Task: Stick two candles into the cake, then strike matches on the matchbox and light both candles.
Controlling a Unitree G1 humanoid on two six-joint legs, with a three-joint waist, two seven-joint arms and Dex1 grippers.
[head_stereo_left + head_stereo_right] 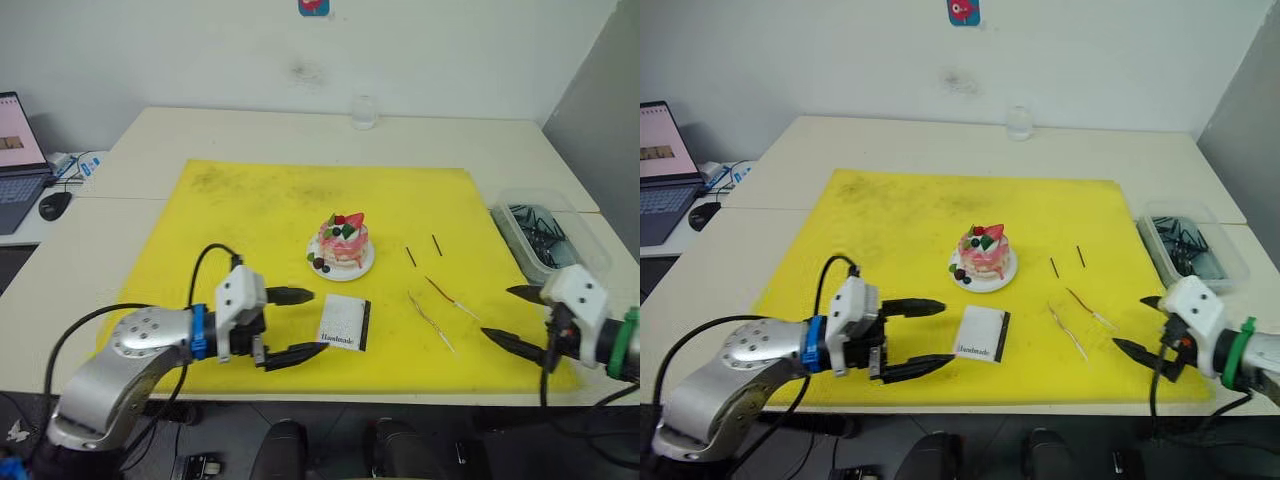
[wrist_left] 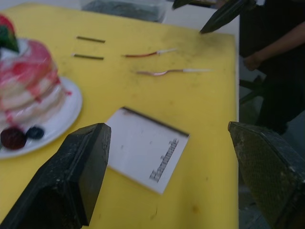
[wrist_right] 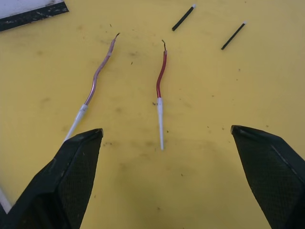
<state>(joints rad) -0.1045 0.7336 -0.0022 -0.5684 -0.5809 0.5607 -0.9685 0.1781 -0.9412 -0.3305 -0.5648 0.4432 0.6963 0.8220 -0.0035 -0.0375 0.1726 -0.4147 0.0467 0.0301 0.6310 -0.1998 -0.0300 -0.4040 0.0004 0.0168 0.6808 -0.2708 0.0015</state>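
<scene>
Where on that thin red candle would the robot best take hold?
Probably on the red wax shaft, near its middle. The red candle lies flat on the yellow mat, so the open right gripper should descend from above, fingers straddling it crosswise.

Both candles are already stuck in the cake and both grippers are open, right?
Not quite. Both candles lie flat on the yellow mat, apart from the cake, as the right wrist view shows. The left gripper and right gripper are indeed open.
</scene>
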